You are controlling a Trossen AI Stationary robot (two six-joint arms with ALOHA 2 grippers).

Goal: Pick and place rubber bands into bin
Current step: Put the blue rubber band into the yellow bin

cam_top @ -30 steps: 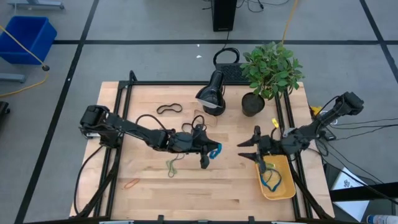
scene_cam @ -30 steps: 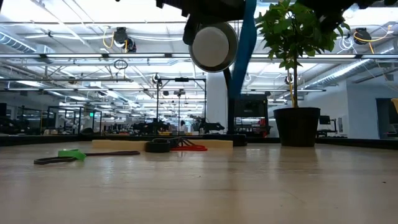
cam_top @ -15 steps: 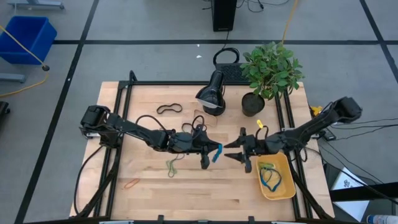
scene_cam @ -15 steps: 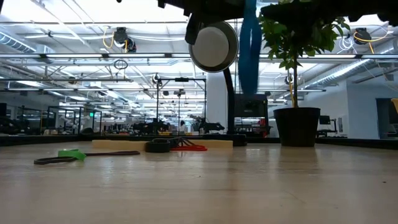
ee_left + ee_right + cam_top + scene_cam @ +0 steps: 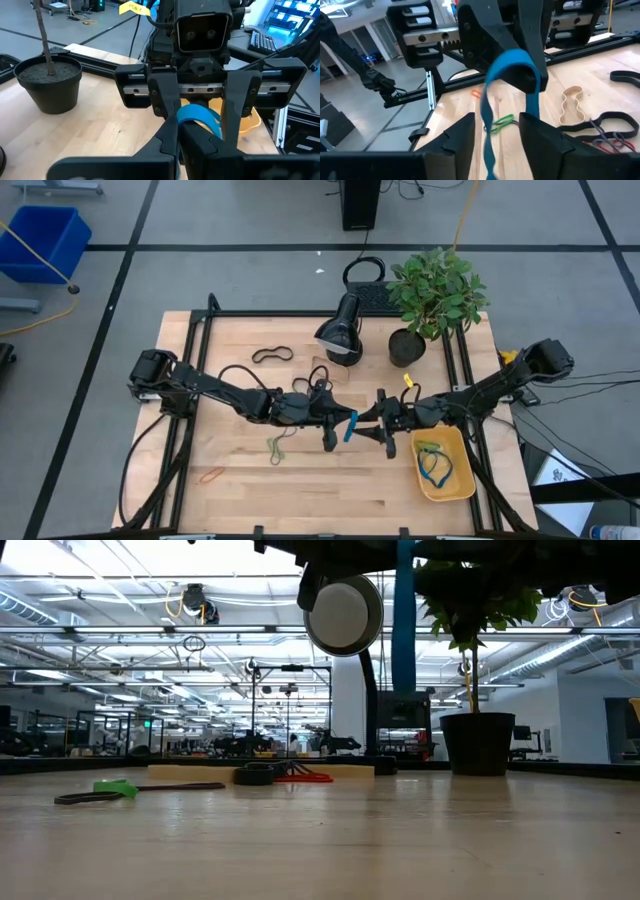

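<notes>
A blue rubber band (image 5: 349,426) hangs above the middle of the table. My left gripper (image 5: 335,427) is shut on it. My right gripper (image 5: 378,424) faces it from the right, open, with one finger on each side of the hanging band (image 5: 487,117); whether a finger touches it I cannot tell. The yellow bin (image 5: 460,480) lies near the front right with a blue and a green band in it. Black (image 5: 272,355), green (image 5: 278,446) and orange (image 5: 211,475) bands lie flat on the wood. My left gripper pinches the blue band's upper bend (image 5: 520,67) between its two fingertips (image 5: 532,47). The fingers come in about level from the table's left. The band hangs below them in two slack strands (image 5: 404,630), clear of the table.
A black lamp-like device (image 5: 340,332) and a potted plant (image 5: 407,345) stand at the far middle. A tan band (image 5: 571,102) and red bands (image 5: 606,141) lie near a thick black rubber band. The table's black frame rails (image 5: 190,360) run along both sides.
My right gripper has gone from over the bin toward the table's left, sinking a little and rolling slightly, up to the held blue band; its fingers now stand on either side of it. My left gripper has kept still with the band.
</notes>
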